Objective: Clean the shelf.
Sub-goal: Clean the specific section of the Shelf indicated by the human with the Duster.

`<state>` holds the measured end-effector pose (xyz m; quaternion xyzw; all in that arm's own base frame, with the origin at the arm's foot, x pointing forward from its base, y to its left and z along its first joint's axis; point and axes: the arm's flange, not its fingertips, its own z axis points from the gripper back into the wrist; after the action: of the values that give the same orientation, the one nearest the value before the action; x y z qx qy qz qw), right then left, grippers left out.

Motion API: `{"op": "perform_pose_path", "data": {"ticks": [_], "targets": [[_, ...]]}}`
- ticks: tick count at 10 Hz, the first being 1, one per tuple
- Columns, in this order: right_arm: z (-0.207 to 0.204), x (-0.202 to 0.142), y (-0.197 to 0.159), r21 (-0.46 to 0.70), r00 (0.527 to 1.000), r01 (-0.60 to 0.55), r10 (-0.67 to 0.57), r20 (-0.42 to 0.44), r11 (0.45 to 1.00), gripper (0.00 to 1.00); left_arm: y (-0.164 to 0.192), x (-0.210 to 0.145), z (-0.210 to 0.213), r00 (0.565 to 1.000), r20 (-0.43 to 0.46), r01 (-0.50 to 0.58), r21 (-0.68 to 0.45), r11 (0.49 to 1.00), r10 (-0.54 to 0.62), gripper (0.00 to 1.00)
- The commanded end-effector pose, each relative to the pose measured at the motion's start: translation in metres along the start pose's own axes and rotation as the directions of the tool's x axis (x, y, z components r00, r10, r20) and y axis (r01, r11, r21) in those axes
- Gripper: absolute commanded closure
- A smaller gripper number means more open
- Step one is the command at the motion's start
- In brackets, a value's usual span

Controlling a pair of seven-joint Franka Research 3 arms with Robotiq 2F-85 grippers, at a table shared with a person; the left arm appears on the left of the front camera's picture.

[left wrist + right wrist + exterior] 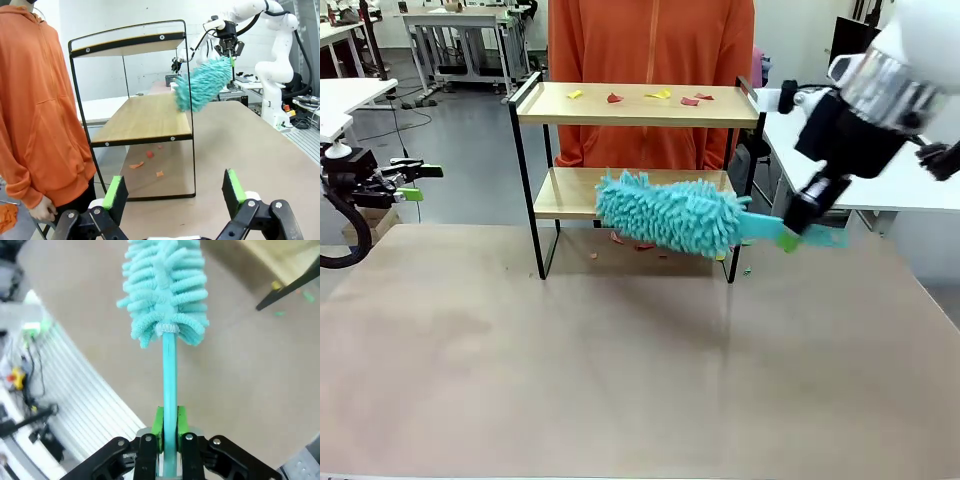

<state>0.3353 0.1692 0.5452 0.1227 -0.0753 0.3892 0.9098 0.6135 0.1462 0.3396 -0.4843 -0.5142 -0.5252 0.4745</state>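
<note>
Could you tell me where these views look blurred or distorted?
Front view: the right arm and the duster are smeared by motion, while the shelf looks crisp. Left wrist view: sharp, but the wide lens bows the shelf's black frame. Right wrist view: the duster's handle is sharp in the right gripper, the shelf corner beyond soft.

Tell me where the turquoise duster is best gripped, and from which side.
Grip the duster by its thin handle behind the fluffy head, coming from above, roughly square to it. The head is soft and wide, and may squash. The right claw clamps it so.
</note>
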Motion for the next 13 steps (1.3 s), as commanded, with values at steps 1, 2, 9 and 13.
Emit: {"op": "perform_pose_path", "data": {"ticks": [1, 2, 9, 13], "targets": [[0.011, -0.020, -0.009, 0.024, 0.988, -0.079, 0.081, -0.132, 0.997, 0.87, 0.000, 0.002, 0.000, 1.000, -0.007, 0.002, -0.004, 1.000, -0.002, 0.00], [0.014, -0.031, -0.012, -0.019, 0.971, -0.099, 0.092, -0.222, 0.995, 0.87, 0.000, 0.002, 0.000, 1.000, -0.007, 0.002, -0.004, 1.000, -0.002, 0.00], [0.037, -0.063, -0.027, -0.006, 0.837, -0.160, 0.133, -0.531, 0.987, 0.87, 0.000, 0.002, 0.000, 1.000, -0.007, 0.002, -0.004, 1.000, -0.002, 0.00], [0.037, -0.071, -0.022, -0.058, 0.862, -0.115, 0.071, -0.502, 0.992, 0.87, 0.000, 0.002, 0.000, 1.000, -0.007, 0.002, -0.004, 1.000, -0.002, 0.00]]}}
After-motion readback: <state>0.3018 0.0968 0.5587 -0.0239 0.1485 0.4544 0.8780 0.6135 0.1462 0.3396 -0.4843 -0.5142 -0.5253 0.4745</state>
